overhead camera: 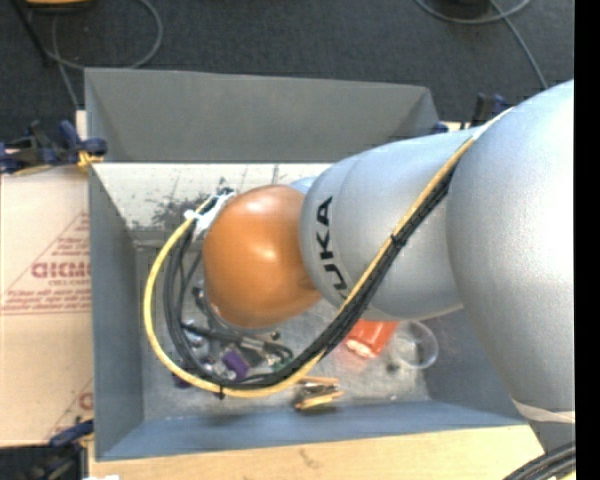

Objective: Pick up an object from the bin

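Note:
My gripper (pixel 212 336) reaches down into the front left part of the bin, and just its dark body shows under the wrist. A small purple thing (pixel 235 362) lies right beside it on the bin floor; whether the two touch I cannot tell. A brass-coloured clip (pixel 318 396) lies near the front wall, a little to the right of the gripper. Further right an orange and white piece (pixel 368 338) peeks out from under the arm.
A clear round plastic thing (pixel 418 349) lies at the front right next to the orange piece. The arm with its orange cover and looping yellow and black cables hides the middle and right of the bin. Dark specks mark the back left floor.

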